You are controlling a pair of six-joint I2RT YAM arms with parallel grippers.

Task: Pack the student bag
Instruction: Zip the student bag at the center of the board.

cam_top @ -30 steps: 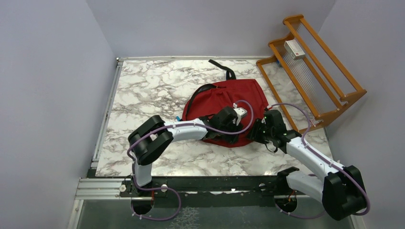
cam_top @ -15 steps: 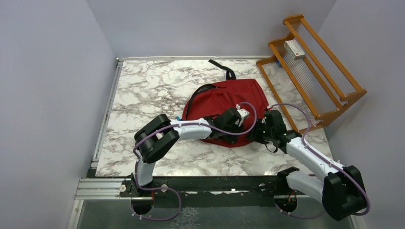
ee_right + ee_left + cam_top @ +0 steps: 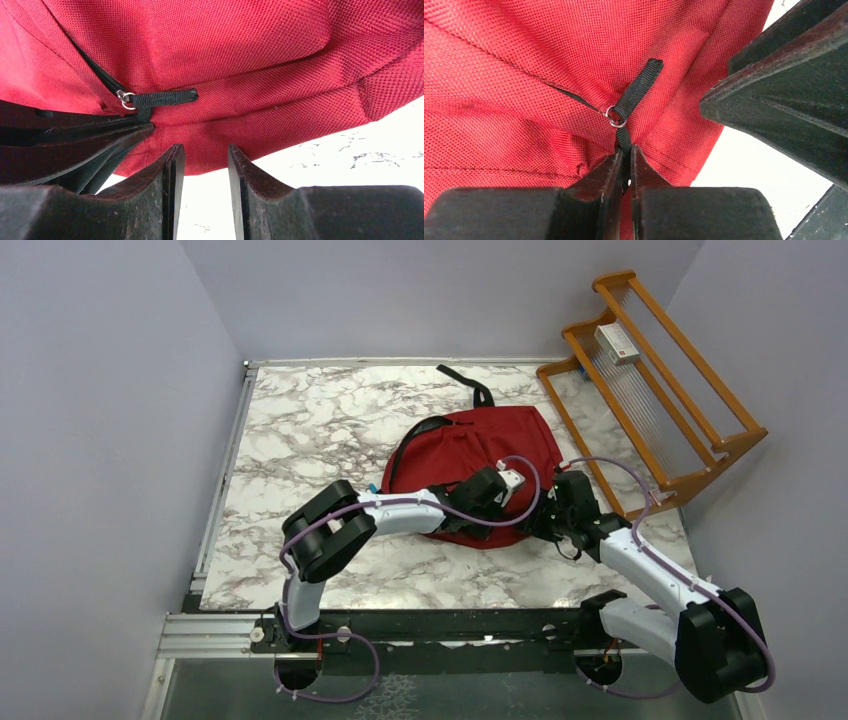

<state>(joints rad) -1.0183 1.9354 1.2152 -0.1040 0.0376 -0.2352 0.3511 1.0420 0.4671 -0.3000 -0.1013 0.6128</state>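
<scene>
Student bag [image 3: 480, 440] lies flat on table [image 3: 300, 430], ctr-right. Black strap [image 3: 468, 383] trails off far side. Wooden rack [image 3: 655, 390] tilted at right, just beside bag; small box [image 3: 617, 343] on upper shelf. Left end effector [image 3: 626, 152] clenched on zip pull [image 3: 639, 90] at bag's near edge. Right end effector [image 3: 205, 155] close alongside, jaws apart, grasping nothing.

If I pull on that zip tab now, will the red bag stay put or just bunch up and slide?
Probably bunch: the student bag lies flat and creased, so its fabric looks floppy. It seems nearly empty, likely light enough to drag across the smooth marble table. The zip pull, pinched in the left gripper, is limp webbing.
</scene>
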